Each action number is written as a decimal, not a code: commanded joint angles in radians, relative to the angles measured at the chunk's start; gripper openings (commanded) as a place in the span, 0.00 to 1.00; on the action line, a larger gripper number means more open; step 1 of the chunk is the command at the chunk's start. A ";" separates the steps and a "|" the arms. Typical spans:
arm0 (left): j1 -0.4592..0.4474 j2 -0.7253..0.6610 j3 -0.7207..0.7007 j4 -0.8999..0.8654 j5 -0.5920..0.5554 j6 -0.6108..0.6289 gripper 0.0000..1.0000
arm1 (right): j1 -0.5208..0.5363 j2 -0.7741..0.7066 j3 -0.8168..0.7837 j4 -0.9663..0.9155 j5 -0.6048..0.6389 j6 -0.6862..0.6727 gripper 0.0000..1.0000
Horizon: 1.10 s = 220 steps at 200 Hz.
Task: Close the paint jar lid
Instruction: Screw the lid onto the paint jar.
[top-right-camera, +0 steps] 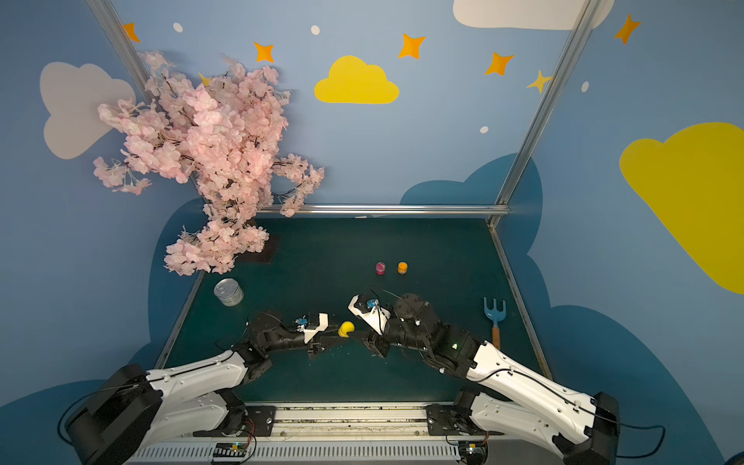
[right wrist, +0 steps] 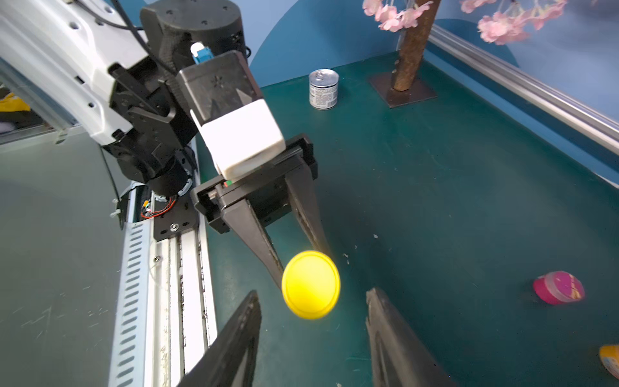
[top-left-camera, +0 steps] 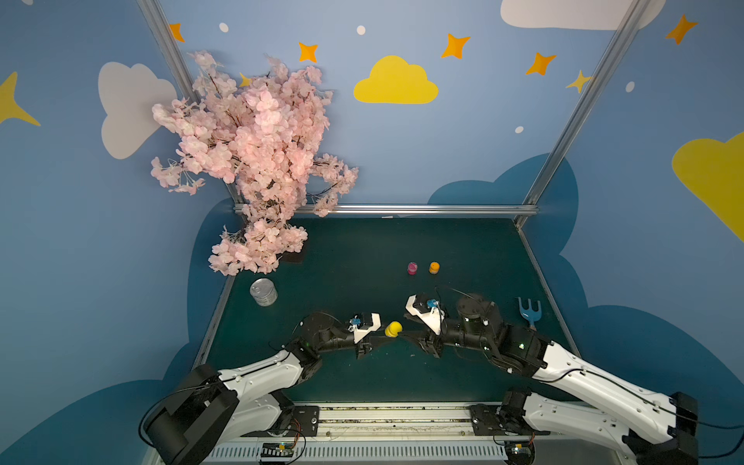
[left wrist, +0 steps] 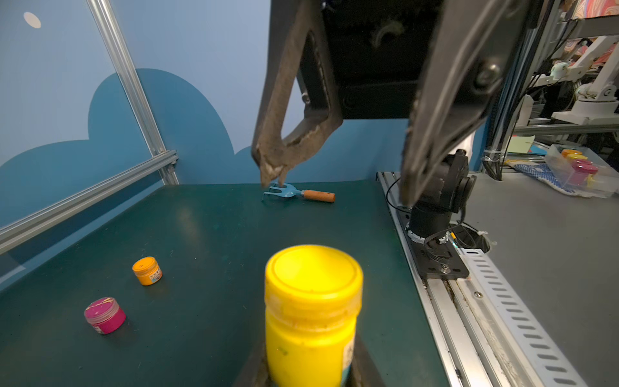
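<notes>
The cylindrical yellow plastic paint jar is glossy and smeared with dried paint at the neck, and the edge of a paper label shows on its side. Its round yellow lid, smooth with a raised ring near the rim, sits on the neck; whether it is screwed tight cannot be told. The left gripper clamps the jar's body between dark, tapered fingers. It holds the jar over the matte green table mat, a little beyond the aluminium rail that carries both arm bases and about level with the rail's middle. The lid end is turned toward the right gripper. That gripper's scuffed black fingers, chipped and pale-crusted at the tips, stand spread wider than the lid, just short of it and touching nothing. Farther from the rail stand a small round magenta pot with a clear cap and a small orange pot, near each other but apart.
</notes>
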 commanded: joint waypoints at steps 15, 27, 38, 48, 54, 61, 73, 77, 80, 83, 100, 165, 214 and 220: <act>-0.003 -0.009 0.011 0.004 0.038 -0.010 0.27 | -0.007 0.032 0.012 0.037 -0.046 -0.018 0.52; -0.005 -0.013 0.012 -0.001 0.032 -0.005 0.27 | -0.012 0.036 0.015 0.043 -0.038 -0.010 0.52; -0.006 -0.018 0.012 -0.006 0.027 -0.002 0.27 | -0.015 0.043 0.017 0.051 -0.035 -0.001 0.52; -0.007 -0.019 0.010 -0.009 0.021 -0.001 0.27 | -0.018 0.054 0.023 0.045 -0.040 0.001 0.51; -0.008 -0.021 0.012 -0.010 0.017 0.000 0.27 | -0.018 0.062 0.028 0.043 -0.039 0.001 0.50; -0.008 -0.023 0.010 -0.012 0.013 0.002 0.27 | -0.018 0.071 0.032 0.040 -0.037 0.004 0.49; -0.009 -0.027 0.009 -0.014 0.008 0.004 0.27 | -0.018 0.085 0.038 0.040 -0.044 0.006 0.47; -0.010 -0.027 0.009 -0.015 0.007 0.005 0.27 | -0.018 0.089 0.038 0.040 -0.046 0.008 0.47; -0.009 -0.027 0.010 -0.015 0.005 0.005 0.27 | -0.018 0.092 0.038 0.040 -0.048 0.010 0.47; -0.010 -0.028 0.011 -0.017 0.004 0.007 0.27 | -0.018 0.094 0.039 0.041 -0.050 0.012 0.47; -0.008 -0.028 0.010 -0.018 0.000 0.008 0.27 | -0.018 0.101 0.040 0.043 -0.058 0.017 0.48; -0.012 -0.029 0.011 -0.023 -0.019 0.013 0.27 | -0.018 0.098 0.035 0.052 -0.040 0.033 0.32; -0.011 -0.045 0.000 0.009 -0.022 -0.009 0.27 | -0.018 0.111 0.025 0.067 -0.023 0.060 0.26; -0.011 -0.051 -0.004 0.023 -0.022 -0.016 0.27 | -0.018 0.114 0.022 0.072 -0.020 0.069 0.25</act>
